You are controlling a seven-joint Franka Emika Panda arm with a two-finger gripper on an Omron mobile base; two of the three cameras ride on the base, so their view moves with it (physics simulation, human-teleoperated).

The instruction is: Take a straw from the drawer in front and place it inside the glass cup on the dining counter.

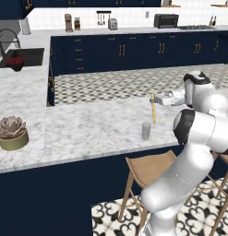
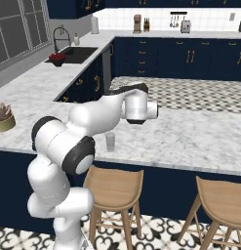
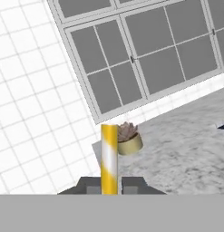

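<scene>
My gripper [image 1: 154, 98] is shut on the straw [image 1: 153, 110], a thin pale yellow stick held upright over the dining counter [image 1: 87, 129]. In the hand view the straw [image 3: 109, 156] rises between the two dark fingertips [image 3: 90, 186] of the gripper [image 3: 109, 187]. The glass cup [image 1: 146, 131] stands near the counter's front edge, just left of and below the straw's lower end. From the right base view the cup [image 2: 110, 141] is beside my forearm, which hides the hand. The drawer is out of view.
A succulent in a gold pot [image 1: 11, 133] sits at the counter's left end, also ahead in the hand view [image 3: 128, 139]. Wooden stools [image 2: 113, 188] stand under the counter's front edge. A sink [image 1: 23, 57] lies at the far left.
</scene>
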